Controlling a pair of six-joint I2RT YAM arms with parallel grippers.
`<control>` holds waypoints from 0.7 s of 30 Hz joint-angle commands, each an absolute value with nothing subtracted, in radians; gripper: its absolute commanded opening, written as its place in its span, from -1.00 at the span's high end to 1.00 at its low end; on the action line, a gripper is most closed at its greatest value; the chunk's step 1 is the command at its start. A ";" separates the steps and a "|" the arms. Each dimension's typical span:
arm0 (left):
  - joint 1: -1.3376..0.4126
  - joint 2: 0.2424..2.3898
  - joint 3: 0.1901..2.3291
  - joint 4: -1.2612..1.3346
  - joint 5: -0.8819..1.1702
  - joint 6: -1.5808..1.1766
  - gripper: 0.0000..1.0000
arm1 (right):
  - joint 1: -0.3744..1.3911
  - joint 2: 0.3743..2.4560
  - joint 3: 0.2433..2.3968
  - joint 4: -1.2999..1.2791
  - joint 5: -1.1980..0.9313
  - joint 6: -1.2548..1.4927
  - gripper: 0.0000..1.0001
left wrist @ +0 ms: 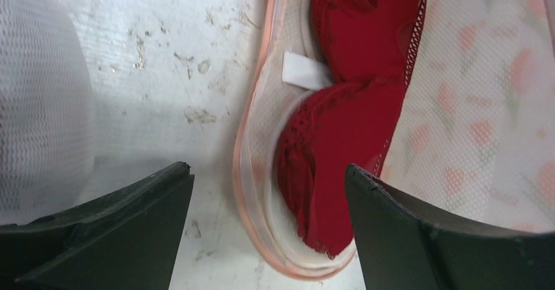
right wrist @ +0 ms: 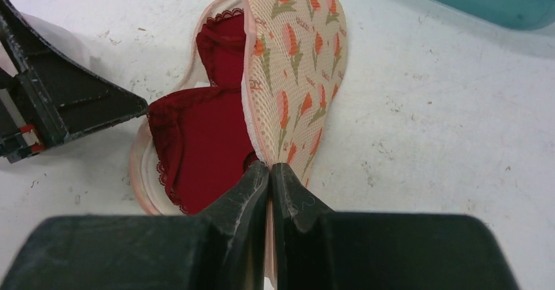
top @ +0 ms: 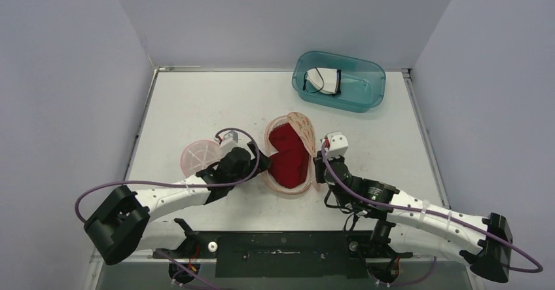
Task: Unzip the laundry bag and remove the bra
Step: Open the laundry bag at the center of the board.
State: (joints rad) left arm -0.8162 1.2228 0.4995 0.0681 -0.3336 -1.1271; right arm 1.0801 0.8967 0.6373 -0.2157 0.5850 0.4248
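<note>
White worktop (top: 196, 100), pale lavender walls (top: 65, 74) on three sides, and all the action sits near the middle. The laundry bag (top: 303, 129) lies wide open like a clamshell, its floral flap (right wrist: 294, 80) standing up on edge along the right side. Look inside: the red bra (top: 288, 159) is in the lower half, lace edges showing, framed by the bag's pink rim (left wrist: 252, 139). A small white tag (left wrist: 302, 71) sits on the bra close to that rim.

Over to the right arm: the right fingers (right wrist: 262, 182) are clenched tight, and the wrist view shows them pinching the near edge of the floral flap, holding it up off the bra.

On the other side, the left fingers (top: 258, 162) are spread wide and grip nothing. They sit low at the bag's left edge, one finger over bare worktop, the other over the red fabric, with the pink rim running between them.

Just left of that arm lies a round mesh pouch (top: 196, 156), pinkish white, on the worktop. Far back right stands a teal tub (top: 357, 84), well apart from the bag, with a white item (top: 317, 79) and a dark strap inside.
</note>
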 commanded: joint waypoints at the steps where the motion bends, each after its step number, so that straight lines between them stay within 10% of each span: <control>1: -0.781 1.289 0.583 0.099 -0.334 -1.045 -0.64 | 1.071 0.826 0.589 -0.206 0.597 0.502 0.89; 21: -0.725 1.377 0.617 0.066 -0.307 -1.040 -0.55 | 1.058 0.555 0.511 -0.548 0.878 0.884 0.86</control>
